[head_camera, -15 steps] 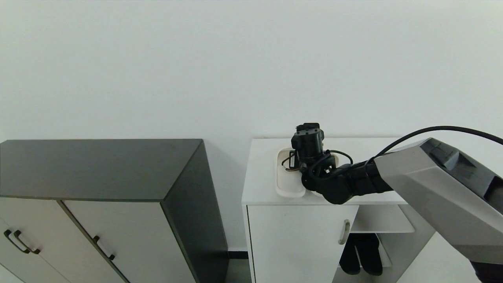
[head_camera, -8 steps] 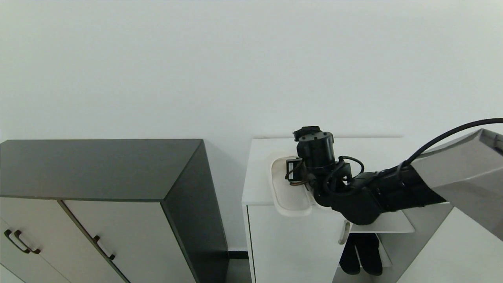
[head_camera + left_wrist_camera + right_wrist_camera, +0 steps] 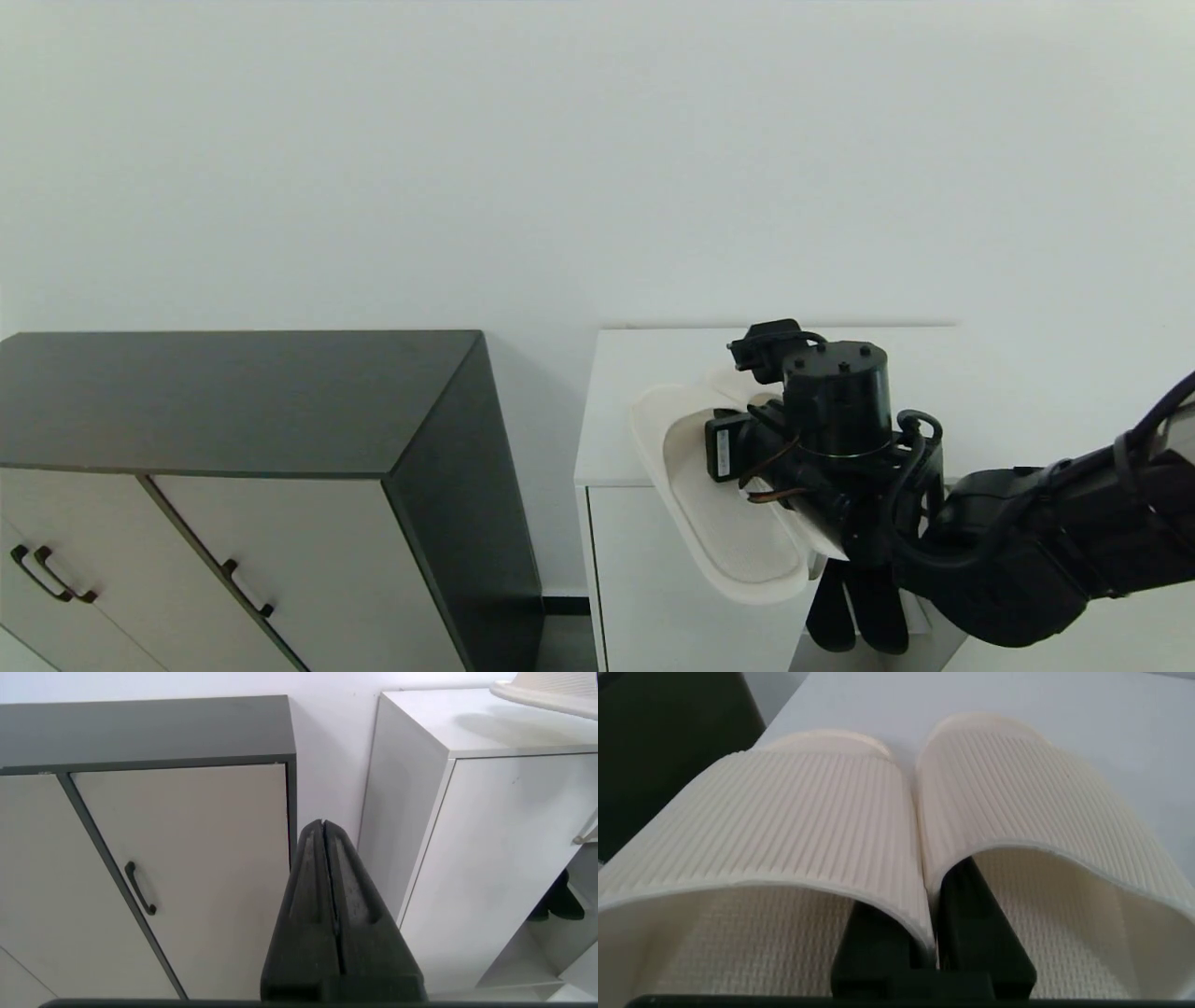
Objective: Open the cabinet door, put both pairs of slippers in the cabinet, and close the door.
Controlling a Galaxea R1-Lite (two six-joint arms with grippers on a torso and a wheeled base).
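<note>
Drawn back toward the robot over the last second, the right arm has carried the cream slippers [image 3: 738,541] from lying flat on the white cabinet [image 3: 625,411] to jutting out past its front edge.

To the left stands the dark-topped cabinet [image 3: 233,401], the largest piece, with its pale doors closed. Just beside it on the right is the narrower white cabinet, whose left door is closed and whose right side shows an open compartment. The cream pair is held side by side. Its far ends are over the cabinet top and its near ends hang in front of the door.

The right gripper [image 3: 929,938] has one finger under each slipper's ribbed strap and is clenched on the two inner walls where the slippers meet. The left gripper [image 3: 323,835] is low in front of the two cabinets, with its fingers pressed together on nothing. A pair of black slippers [image 3: 859,607] stands in the open compartment, below the held pair.
</note>
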